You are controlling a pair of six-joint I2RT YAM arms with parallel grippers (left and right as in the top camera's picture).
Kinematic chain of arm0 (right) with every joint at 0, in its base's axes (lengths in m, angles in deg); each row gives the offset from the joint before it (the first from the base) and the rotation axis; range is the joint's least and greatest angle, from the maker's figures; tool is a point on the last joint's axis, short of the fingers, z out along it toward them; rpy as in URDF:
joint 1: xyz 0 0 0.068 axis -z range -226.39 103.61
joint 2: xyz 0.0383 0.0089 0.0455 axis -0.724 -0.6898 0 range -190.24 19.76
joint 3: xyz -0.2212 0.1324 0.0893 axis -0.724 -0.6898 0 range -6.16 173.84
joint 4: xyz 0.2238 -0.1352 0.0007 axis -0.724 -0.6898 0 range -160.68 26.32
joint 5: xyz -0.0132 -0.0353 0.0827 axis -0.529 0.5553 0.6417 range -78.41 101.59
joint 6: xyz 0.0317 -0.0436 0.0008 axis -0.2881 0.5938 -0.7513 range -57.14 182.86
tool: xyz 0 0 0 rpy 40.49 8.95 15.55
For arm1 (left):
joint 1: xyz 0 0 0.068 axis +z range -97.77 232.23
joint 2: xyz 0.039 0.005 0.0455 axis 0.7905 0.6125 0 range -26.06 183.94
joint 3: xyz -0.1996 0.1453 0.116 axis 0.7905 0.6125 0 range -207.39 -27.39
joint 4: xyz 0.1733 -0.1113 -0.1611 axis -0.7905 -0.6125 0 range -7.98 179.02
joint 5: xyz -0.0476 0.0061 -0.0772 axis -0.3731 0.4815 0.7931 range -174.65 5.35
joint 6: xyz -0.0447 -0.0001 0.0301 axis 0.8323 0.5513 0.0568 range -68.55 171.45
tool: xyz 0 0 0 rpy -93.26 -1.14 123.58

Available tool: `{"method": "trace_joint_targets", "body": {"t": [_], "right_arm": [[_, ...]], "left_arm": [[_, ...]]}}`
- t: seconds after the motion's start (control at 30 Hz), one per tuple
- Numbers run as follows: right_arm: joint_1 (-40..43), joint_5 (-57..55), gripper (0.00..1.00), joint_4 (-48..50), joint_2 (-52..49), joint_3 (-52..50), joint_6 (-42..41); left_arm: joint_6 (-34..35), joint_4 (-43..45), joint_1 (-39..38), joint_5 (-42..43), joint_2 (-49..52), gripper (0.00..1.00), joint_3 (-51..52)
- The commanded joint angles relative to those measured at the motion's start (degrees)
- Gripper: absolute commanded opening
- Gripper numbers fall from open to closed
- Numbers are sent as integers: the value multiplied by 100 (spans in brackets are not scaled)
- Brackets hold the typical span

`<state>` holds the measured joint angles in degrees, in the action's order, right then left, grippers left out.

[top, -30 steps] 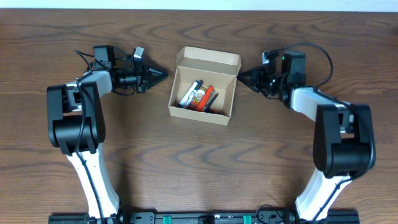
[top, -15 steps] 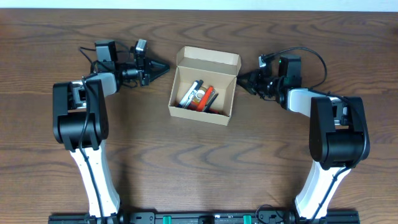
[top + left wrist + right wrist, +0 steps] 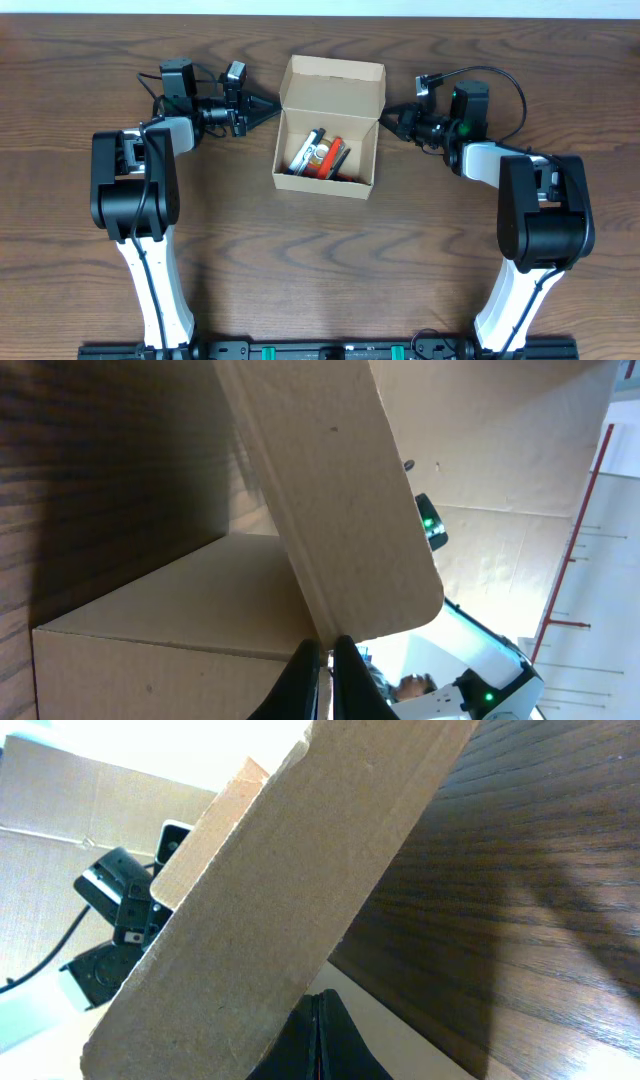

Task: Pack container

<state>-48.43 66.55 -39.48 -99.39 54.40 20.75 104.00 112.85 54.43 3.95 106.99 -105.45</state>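
Note:
The container, a small tan cardboard box, sits mid-table with its flap lid tipped back at the far side. Several pens and markers lie inside. My left gripper is shut, its tips touching the lid's left edge. In the left wrist view the lid rises above the box wall and the left gripper's tips meet its corner. My right gripper is shut at the lid's right edge. In the right wrist view its tips press under the lid.
The box stands on a brown wooden table. Both arms reach in from the sides near the far edge, with cables looping behind the right wrist. Cardboard sheets and equipment show in the wrist views' background.
Both grippers have moved inward and toward the far edge against the lid's sides. The lid has swung up a little but is still tipped back.

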Motion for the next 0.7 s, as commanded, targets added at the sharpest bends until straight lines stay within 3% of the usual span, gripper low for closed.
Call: {"method": "trace_joint_targets", "body": {"t": [0.0,0.67], "right_arm": [[-31,297,1,81,-57,0,-48],[-109,763,1,608,-57,2,44]], "left_arm": [[20,24,2,142,24,6,17],[42,341,37,195,24,6,17]]}}
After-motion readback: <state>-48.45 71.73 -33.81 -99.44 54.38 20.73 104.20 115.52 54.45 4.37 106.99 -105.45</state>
